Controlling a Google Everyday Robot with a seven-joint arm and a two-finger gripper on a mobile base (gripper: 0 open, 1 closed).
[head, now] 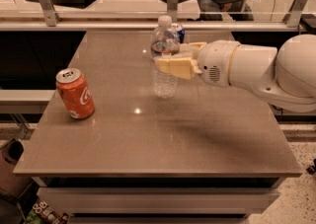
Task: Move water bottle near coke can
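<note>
Around the middle of the table (207,134), a little to the far side: bottle (164,84), upright, white cap on top, ribbed clear body below; clasped about its middle by the gripper (168,57); closed on it from the right, with tan fingers (177,67) narrowed to the bottle's width, one across the near side over the label band, the other behind on the far side and mostly hidden; cannot tell whether the bottle's base touches the tabletop or hangs just above it; behind the gripper, a white arm (256,67), thick and rounded, reaching in from the right edge over the right half of the table; just beyond the bottle, toward the far edge, a blue can (178,31), largely covered by the bottle's shoulder, only its top right part showing; at the left near part of the table, the can (75,93), orange-red with white script and a silver top, standing close to the left edge, leaning slightly to the left as seen from here; well apart from the bottle, with bare tabletop between the two; along the far edge, a rail (98,24) with upright metal posts.
</note>
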